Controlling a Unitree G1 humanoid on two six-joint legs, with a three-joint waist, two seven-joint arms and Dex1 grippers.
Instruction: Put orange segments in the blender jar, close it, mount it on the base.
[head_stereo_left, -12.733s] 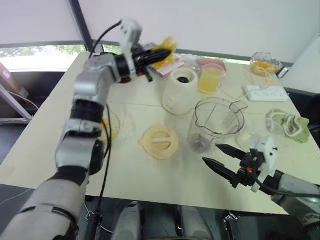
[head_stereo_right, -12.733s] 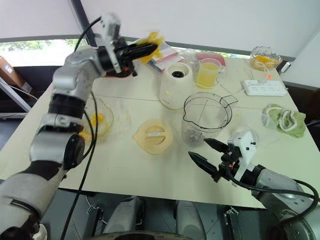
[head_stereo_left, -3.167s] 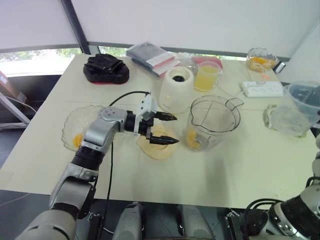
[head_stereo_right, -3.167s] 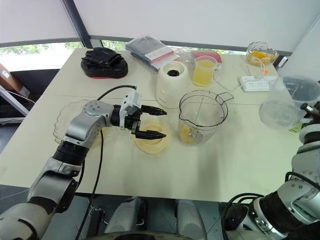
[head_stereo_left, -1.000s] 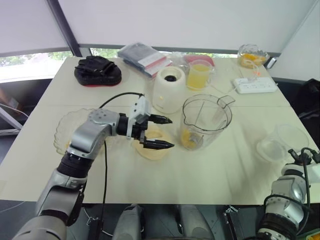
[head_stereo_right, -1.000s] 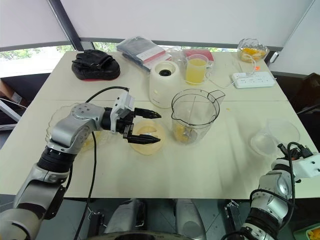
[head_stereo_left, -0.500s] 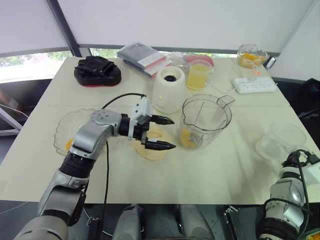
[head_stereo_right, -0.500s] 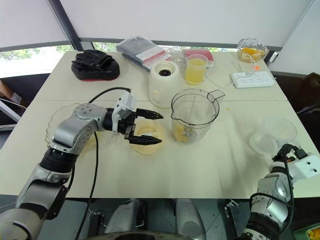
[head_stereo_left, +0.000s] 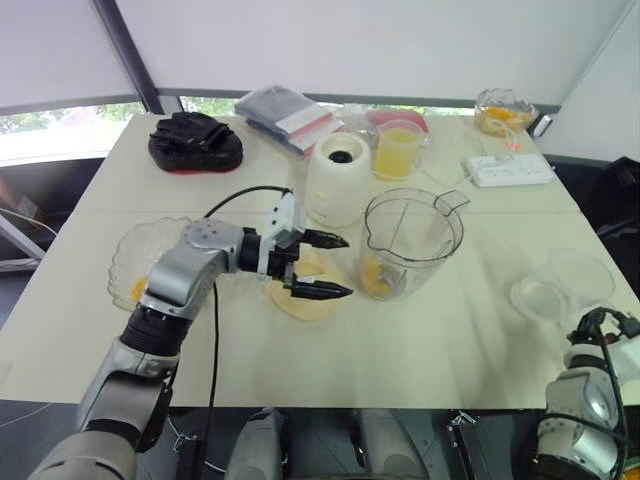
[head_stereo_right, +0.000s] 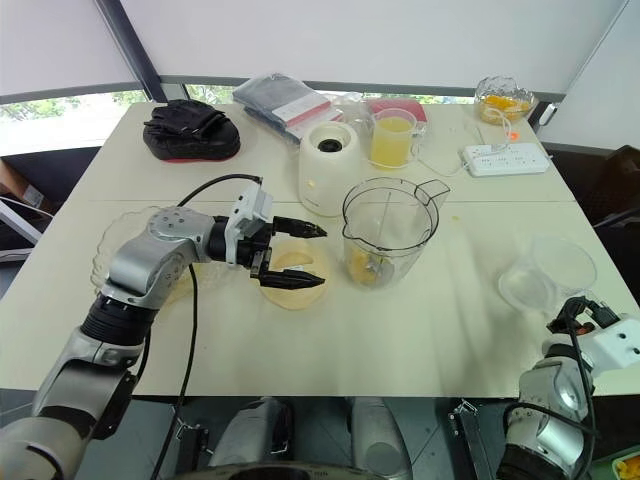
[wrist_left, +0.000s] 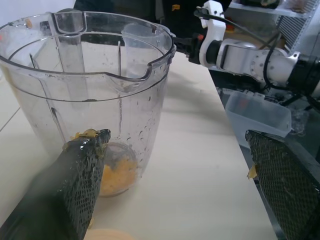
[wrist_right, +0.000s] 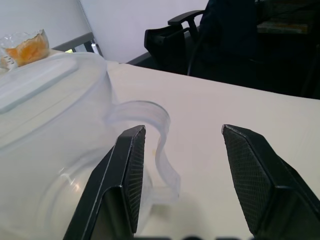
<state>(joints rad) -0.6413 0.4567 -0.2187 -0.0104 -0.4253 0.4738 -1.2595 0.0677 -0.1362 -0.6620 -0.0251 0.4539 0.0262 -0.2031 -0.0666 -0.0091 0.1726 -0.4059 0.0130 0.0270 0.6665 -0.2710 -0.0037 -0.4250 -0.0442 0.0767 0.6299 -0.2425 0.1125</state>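
**Yellow lid off the jar, both grippers empty**

Nearest, at the table (head_stereo_left: 420, 350) edge, the right gripper (wrist_right: 184, 131) has its fingers partly open and holds nothing. A clear plastic jug (head_stereo_left: 560, 285) stands just in front of it. Further in, the left gripper (head_stereo_left: 347, 266) hangs over the yellow lid (head_stereo_left: 300, 308), which lies flat on the table. Its fingers are spread wide and empty, pointing at the blender jar (head_stereo_left: 412, 240). The jar stands upright and uncovered beside the lid, with orange segments (head_stereo_left: 375, 278) at its bottom. Behind it sits the white base (head_stereo_left: 337, 180), bare, and beyond that a mug of juice (head_stereo_left: 398, 150).
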